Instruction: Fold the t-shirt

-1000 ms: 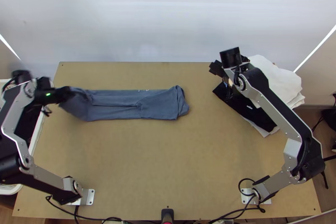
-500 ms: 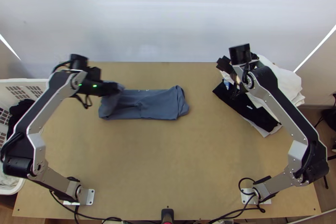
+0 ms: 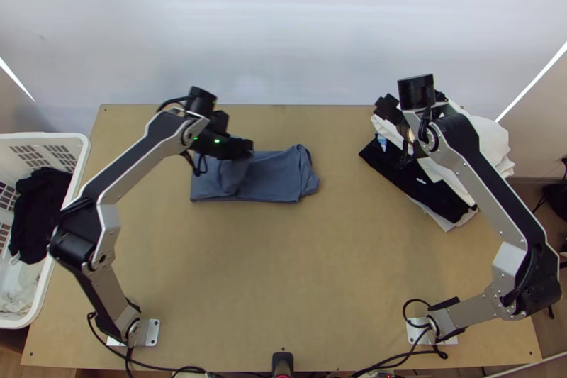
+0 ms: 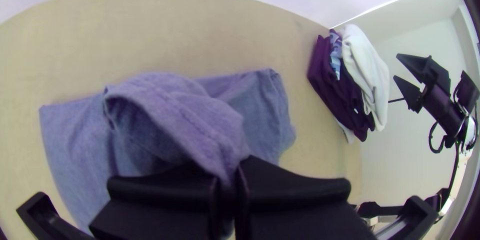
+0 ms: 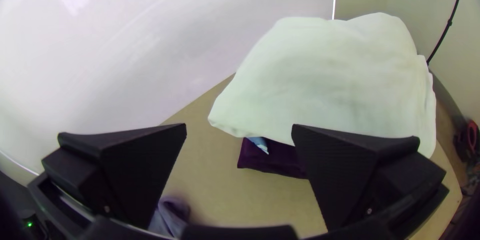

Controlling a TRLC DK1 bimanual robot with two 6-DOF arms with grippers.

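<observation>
At the near edge of the wooden tabletop (image 3: 283, 271), a small black device (image 3: 282, 362) stood near the middle, with black cables (image 3: 163, 369) trailing along that edge between the two arms' bases. Wooden floor (image 3: 544, 314) showed beyond the right side. A white slatted basket (image 3: 86, 158) stood at the left side, holding pale cloth (image 3: 21, 296) in its nearer part and black cloth (image 3: 42, 208) farther back. A broad stretch of plain tan surface lay between the bases and the blue-grey t-shirt (image 3: 273, 178), which was left of the middle in the far half. It lay as a narrow, layered bundle, its right end rumpled. The left gripper (image 3: 249, 149) had its fingers clenched on a raised fold of it, which arched over the flat layers; which part of the shirt that was, I could not tell. On the right, a black garment (image 3: 425, 183) lay beside a thick white cloth pile (image 3: 482, 140), a bit of blue patterned cloth (image 3: 383, 142) showing between them. Above these hung the right gripper (image 3: 395, 132), its fingers spread wide with nothing between them. Past the far edge rose a smooth whitish wall (image 3: 283, 30).
</observation>
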